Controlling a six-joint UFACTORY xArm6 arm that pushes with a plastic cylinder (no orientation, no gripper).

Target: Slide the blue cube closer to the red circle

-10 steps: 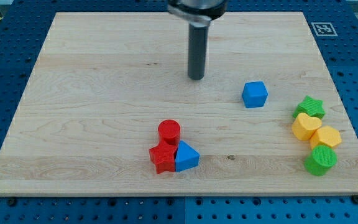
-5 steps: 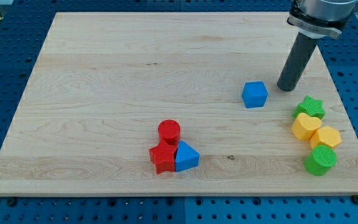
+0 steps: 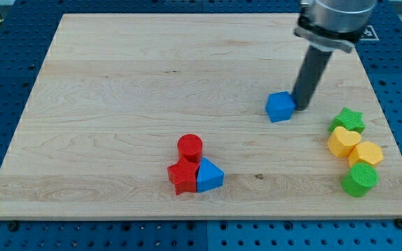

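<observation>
The blue cube (image 3: 280, 107) sits on the wooden board (image 3: 117, 104), right of centre. My tip (image 3: 300, 107) stands right against the cube's right side, touching it. The red circle (image 3: 190, 148), a short red cylinder, lies lower and to the view's left of the cube, near the board's bottom middle. It is well apart from the cube.
A red star (image 3: 183, 176) and a blue triangle (image 3: 209, 175) sit just below the red circle. At the view's right edge is a cluster: a green star (image 3: 347, 120), a yellow heart (image 3: 343, 142), a yellow hexagon (image 3: 366, 153), a green cylinder (image 3: 359, 180).
My tip swung from the board's top middle over to the cube's right, then came in against it. The blue cube has shifted slightly to the view's left.
</observation>
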